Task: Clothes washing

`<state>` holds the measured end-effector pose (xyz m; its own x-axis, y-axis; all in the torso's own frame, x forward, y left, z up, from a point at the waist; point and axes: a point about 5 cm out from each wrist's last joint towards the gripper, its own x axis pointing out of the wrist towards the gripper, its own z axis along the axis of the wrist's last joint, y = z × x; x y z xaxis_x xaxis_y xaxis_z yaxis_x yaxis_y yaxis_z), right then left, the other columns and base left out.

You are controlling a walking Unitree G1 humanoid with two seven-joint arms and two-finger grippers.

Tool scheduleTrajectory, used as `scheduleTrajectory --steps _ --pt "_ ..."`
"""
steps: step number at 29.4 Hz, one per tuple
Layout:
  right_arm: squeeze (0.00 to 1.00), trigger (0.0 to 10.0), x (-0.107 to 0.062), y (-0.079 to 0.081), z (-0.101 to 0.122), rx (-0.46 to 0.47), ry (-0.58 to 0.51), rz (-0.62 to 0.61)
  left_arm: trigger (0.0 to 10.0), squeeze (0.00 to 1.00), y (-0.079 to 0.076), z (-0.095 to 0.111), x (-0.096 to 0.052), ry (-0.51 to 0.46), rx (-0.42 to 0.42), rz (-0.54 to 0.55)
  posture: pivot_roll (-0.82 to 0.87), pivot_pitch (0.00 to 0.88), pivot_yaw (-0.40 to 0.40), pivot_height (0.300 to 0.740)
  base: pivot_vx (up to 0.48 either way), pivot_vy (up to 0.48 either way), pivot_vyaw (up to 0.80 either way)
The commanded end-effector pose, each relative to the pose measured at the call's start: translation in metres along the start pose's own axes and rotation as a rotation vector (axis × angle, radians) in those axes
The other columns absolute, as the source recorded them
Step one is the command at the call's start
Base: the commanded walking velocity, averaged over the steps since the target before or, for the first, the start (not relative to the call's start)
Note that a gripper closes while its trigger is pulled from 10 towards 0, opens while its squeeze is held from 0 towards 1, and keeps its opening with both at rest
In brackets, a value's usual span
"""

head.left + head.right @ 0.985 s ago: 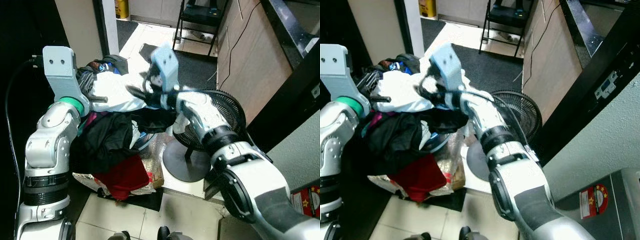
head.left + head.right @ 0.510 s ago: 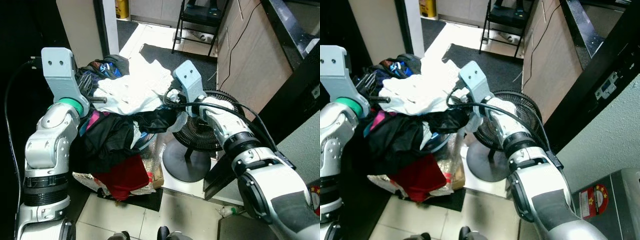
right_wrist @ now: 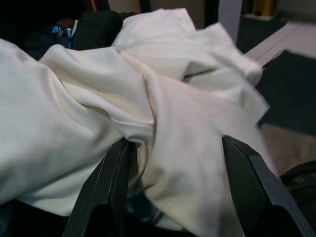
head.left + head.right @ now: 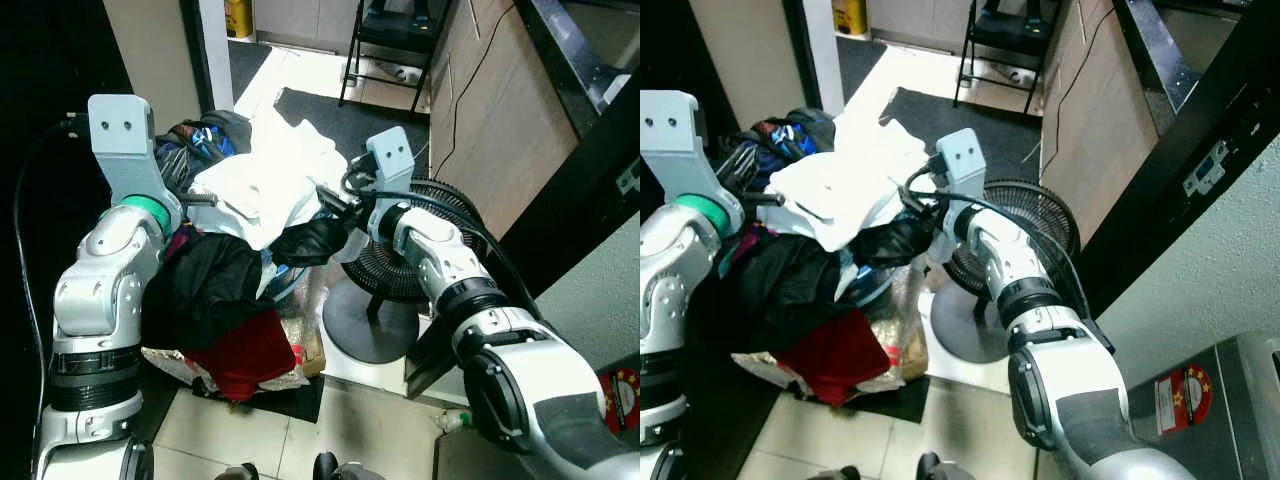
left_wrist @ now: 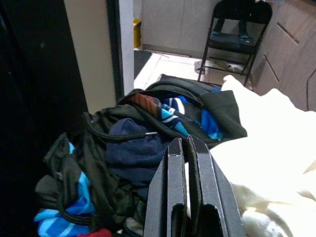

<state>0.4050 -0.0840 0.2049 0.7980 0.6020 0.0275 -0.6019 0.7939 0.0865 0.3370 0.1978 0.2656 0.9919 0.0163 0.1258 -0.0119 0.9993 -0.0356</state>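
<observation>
A heap of laundry (image 4: 225, 300) rises in front of me, with black and red clothes low down and dark blue ones at the back. On top lies a bunched white garment (image 4: 265, 185). My right gripper (image 4: 335, 200) is at that garment's right edge. In the right wrist view it (image 3: 177, 143) is open, with a fold of the white cloth (image 3: 163, 98) between its spread fingers (image 3: 116, 182). My left gripper (image 4: 205, 198) is at the garment's left edge. In the left wrist view it (image 5: 185, 140) is shut, with the white cloth (image 5: 266, 148) lying beside it.
A black floor fan (image 4: 410, 265) on a round base (image 4: 370, 320) stands just right of the heap, under my right arm. A wooden cabinet (image 4: 490, 110) lines the right side. A black folding chair (image 4: 395, 30) stands at the back. A door frame (image 4: 210, 50) is behind the heap.
My right wrist has swung down from above the heap to its right side. The white garment has bunched up higher toward the back of the heap. The left arm has stayed put.
</observation>
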Motion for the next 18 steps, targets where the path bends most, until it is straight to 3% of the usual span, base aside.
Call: scheduleTrajectory --steps 1,2,5,6,7,8,9,18 --pt "0.0 10.0 -0.002 0.0 -0.008 0.05 0.025 0.005 10.0 0.0 0.002 -0.004 -0.001 0.022 0.003 0.003 0.08 0.062 0.01 0.74 0.0 0.0 0.0" --pt "0.0 10.0 0.0 0.011 -0.018 0.004 0.072 0.088 10.0 0.0 0.012 -0.014 -0.004 0.059 0.033 0.019 0.08 0.06 0.01 0.74 0.0 0.0 0.0" --pt "0.0 10.0 0.001 0.016 -0.02 -0.015 0.085 0.123 10.0 0.0 0.016 -0.019 -0.005 0.074 0.043 0.026 0.08 0.06 0.01 0.74 0.0 0.0 0.0" --pt "0.0 8.0 0.002 0.021 -0.023 -0.024 0.098 0.146 10.0 0.0 0.021 -0.024 -0.007 0.093 0.05 0.04 0.08 0.056 0.006 0.74 0.0 0.0 0.0" --pt "0.0 4.6 0.003 0.024 -0.026 -0.017 0.107 0.16 10.0 0.0 0.026 -0.03 -0.009 0.11 0.055 0.059 0.08 0.053 0.002 0.74 0.0 0.0 0.0" --pt "0.0 4.6 0.004 0.026 -0.028 -0.011 0.112 0.165 10.0 0.0 0.029 -0.033 -0.01 0.121 0.057 0.072 0.08 0.053 0.002 0.74 0.0 0.0 0.0" --pt "0.0 0.0 0.004 0.028 -0.031 -0.006 0.117 0.163 10.0 0.0 0.033 -0.037 -0.011 0.132 0.061 0.085 0.08 0.052 0.002 0.74 0.0 0.0 0.0" --pt "0.0 0.0 0.003 0.024 -0.03 0.025 0.1 0.12 10.0 0.0 0.037 -0.038 -0.012 0.136 0.061 0.1 0.08 0.052 0.006 0.74 0.0 0.0 0.0"
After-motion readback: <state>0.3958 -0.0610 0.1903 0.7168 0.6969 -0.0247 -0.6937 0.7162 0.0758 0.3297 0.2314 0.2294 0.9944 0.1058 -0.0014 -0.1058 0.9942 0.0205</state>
